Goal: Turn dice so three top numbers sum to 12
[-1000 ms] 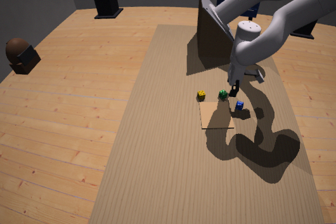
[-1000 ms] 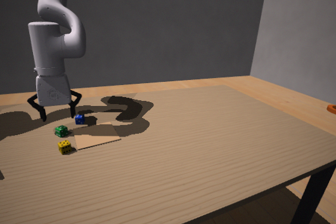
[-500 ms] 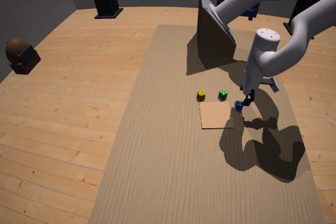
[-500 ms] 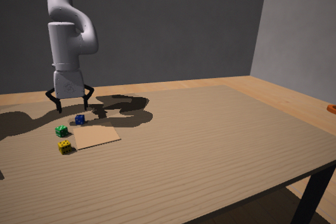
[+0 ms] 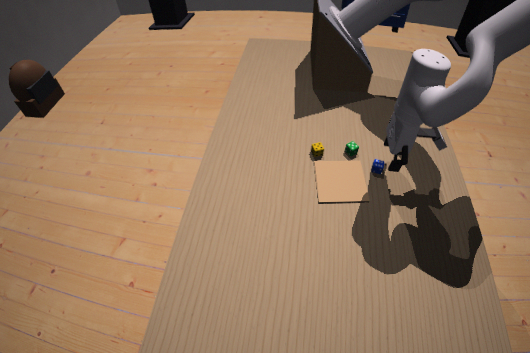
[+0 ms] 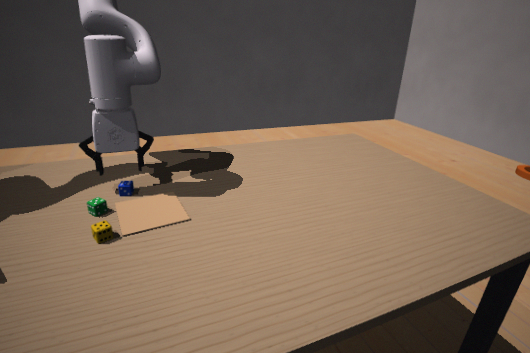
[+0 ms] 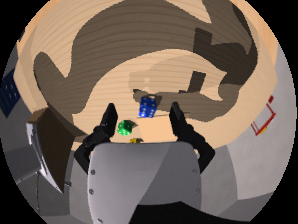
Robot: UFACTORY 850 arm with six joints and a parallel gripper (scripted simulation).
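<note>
A tan square mat (image 5: 341,181) lies flat on the table; it also shows in the exterior view (image 6: 151,213). Three dice sit on the table just off its edges: a yellow die (image 5: 317,149) (image 6: 101,231), a green die (image 5: 352,148) (image 6: 97,206) and a blue die (image 5: 378,167) (image 6: 125,187). My gripper (image 6: 119,165) is open and empty, pointing down, a little above the table just beyond the blue die. In the wrist view the blue die (image 7: 148,106) lies ahead between the open fingers, with the green die (image 7: 124,127) nearer the left finger.
A dark wedge-shaped block (image 5: 335,50) stands on the table behind the dice, by the arm's base. An orange object (image 6: 523,170) is at the right edge of the exterior view. A brown object (image 5: 31,86) sits on the floor, far left.
</note>
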